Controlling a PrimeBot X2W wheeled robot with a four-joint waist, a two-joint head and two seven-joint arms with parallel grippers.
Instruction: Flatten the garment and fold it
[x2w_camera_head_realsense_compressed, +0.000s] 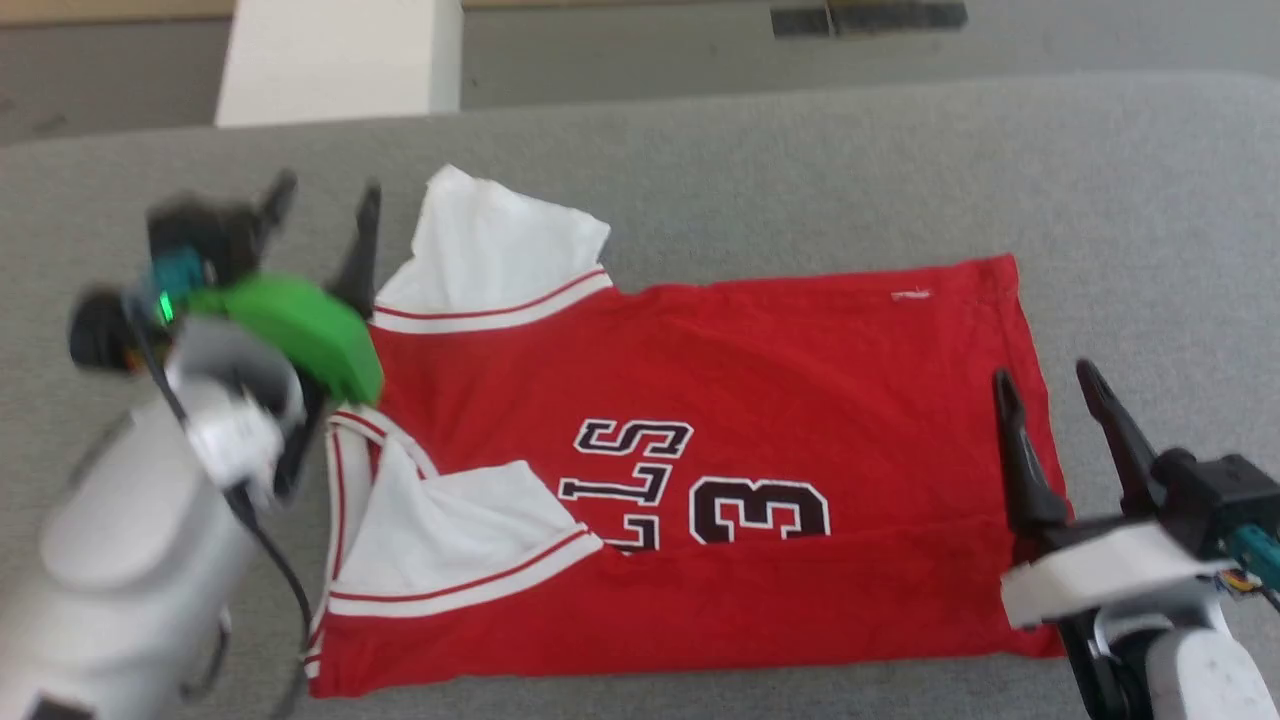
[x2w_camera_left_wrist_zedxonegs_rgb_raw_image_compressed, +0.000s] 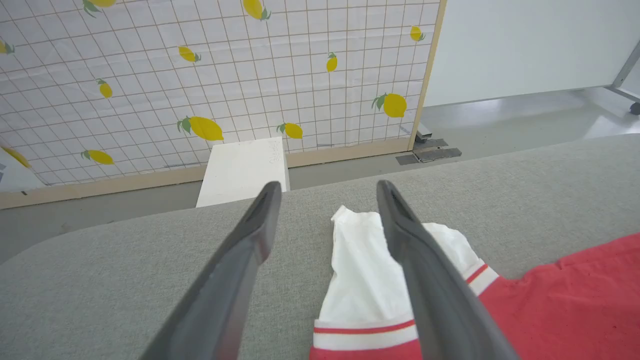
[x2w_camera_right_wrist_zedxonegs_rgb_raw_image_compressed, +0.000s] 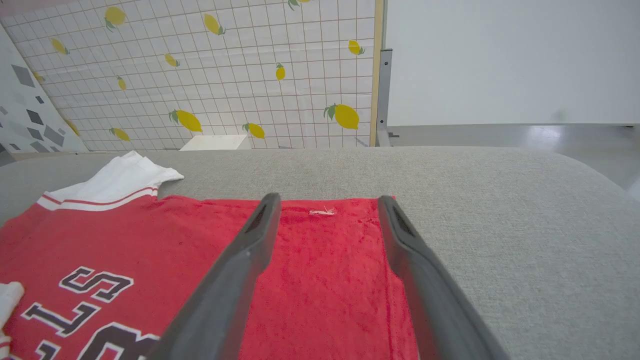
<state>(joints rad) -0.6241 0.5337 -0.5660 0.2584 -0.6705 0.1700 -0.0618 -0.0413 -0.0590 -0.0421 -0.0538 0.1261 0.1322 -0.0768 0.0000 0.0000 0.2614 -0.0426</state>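
Far left: left jaws, spread wide, pinching nothing, poised at the collar end by the edge of the far white sleeve (x2w_camera_head_realsense_compressed: 500, 250).

Middle: the garment (x2w_camera_head_realsense_compressed: 760, 400), flat on the grey bench (x2w_camera_head_realsense_compressed: 800, 170), long axis left to right across the head view. Sleeves and collar to the left, hem (x2w_camera_head_realsense_compressed: 1025, 400) to the right. Near long edge seemingly already turned up over the lower half of the dark lettering (x2w_camera_head_realsense_compressed: 690, 480).

Far right: right jaws, likewise spread and empty, poised over the hem edge, tips pointing across the cloth toward the far side.

Likely next: the far white sleeve grasped and folded in over the body. Each end within reach of its own arm, with the sleeve end nearer the left and the hem nearer the right.
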